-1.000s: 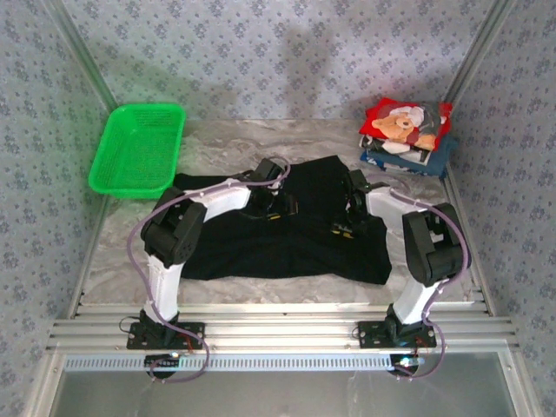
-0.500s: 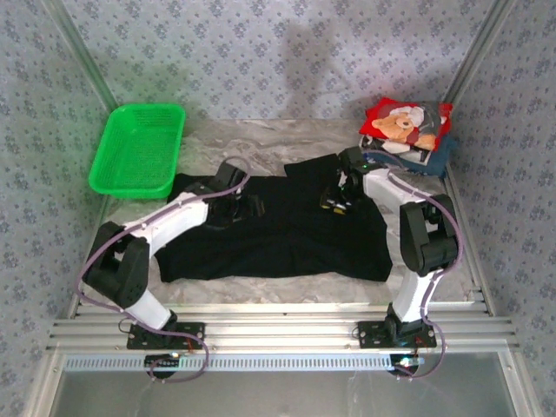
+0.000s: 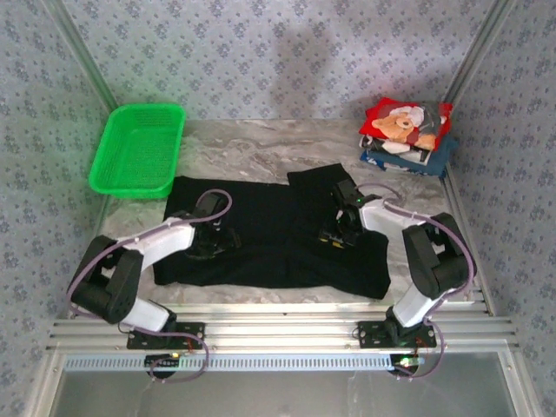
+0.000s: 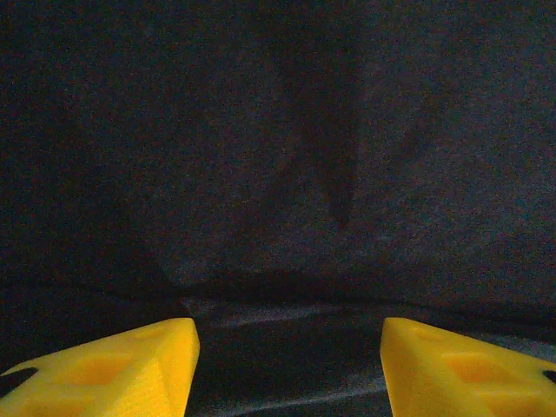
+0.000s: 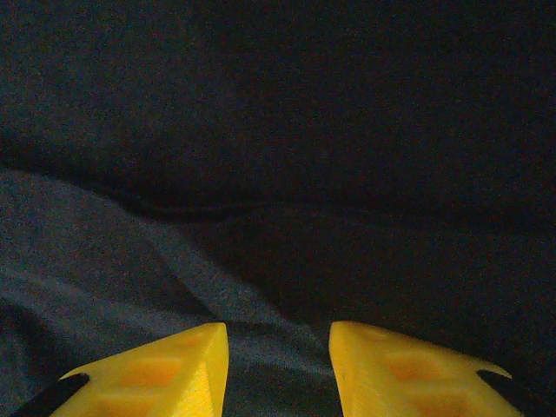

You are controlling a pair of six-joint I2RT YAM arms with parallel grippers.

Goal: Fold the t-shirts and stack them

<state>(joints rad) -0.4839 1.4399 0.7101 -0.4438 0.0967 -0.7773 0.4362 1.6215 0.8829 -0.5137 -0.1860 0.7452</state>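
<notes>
Two grippers sit low over the black t-shirt (image 3: 269,234), which lies spread flat mid-table. Left gripper (image 3: 211,244), near the shirt's left edge: yellow fingers (image 4: 122,365) wide apart, holding nothing. Right gripper (image 3: 335,235), toward the right side: fingers (image 5: 408,369) narrowly parted above a crease. Folded t-shirts (image 3: 407,132) are stacked at the far right corner and the green basket (image 3: 139,148) sits far left, with bare table (image 3: 261,148) between them.

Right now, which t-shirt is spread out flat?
The plain black t-shirt, lying open in the middle. The others sit folded in a stack at the far right, red teddy-bear shirt on top.
</notes>
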